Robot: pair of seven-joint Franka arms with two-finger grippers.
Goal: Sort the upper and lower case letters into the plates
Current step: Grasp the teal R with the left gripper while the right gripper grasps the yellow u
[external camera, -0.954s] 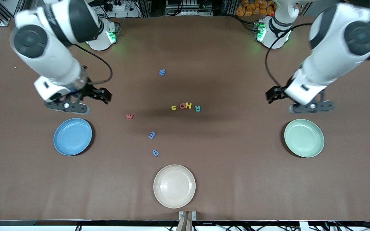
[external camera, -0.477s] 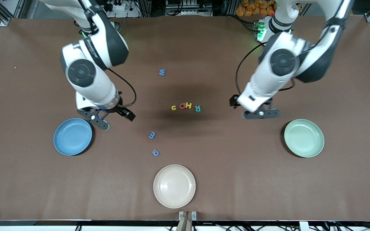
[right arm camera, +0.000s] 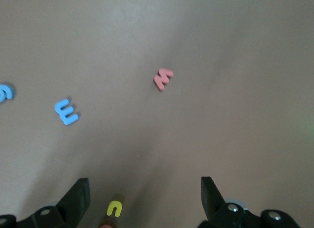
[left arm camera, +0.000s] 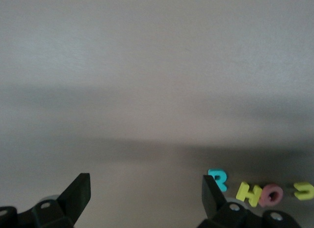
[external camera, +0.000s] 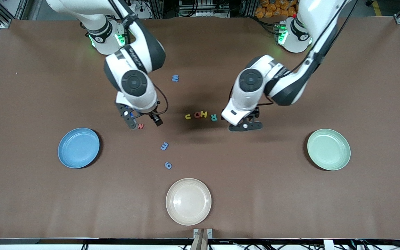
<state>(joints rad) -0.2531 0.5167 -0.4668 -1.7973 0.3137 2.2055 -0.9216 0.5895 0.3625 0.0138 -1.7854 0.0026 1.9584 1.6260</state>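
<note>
Three plates sit on the table (external camera: 30,194), all bare: a blue plate (external camera: 78,148) toward the right arm's end, a cream plate (external camera: 188,201) nearest the front camera, and a mint plate (external camera: 328,149) toward the left arm's end. Eight small flat letters (external camera: 201,115) lie scattered mid-table between them: three blue, two red, two yellow, one teal. The right gripper (external camera: 143,122) hangs open to one side of a red letter (external camera: 140,126); the left gripper (external camera: 246,126) hangs open beside the teal R (external camera: 213,117).

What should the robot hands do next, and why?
Probably the right gripper should move across and down to the red letter. It hangs open well above the table, to one side of that piece, and the blue plate holds nothing yet. The left gripper, also open, hovers beside the teal R and could do likewise.
</note>
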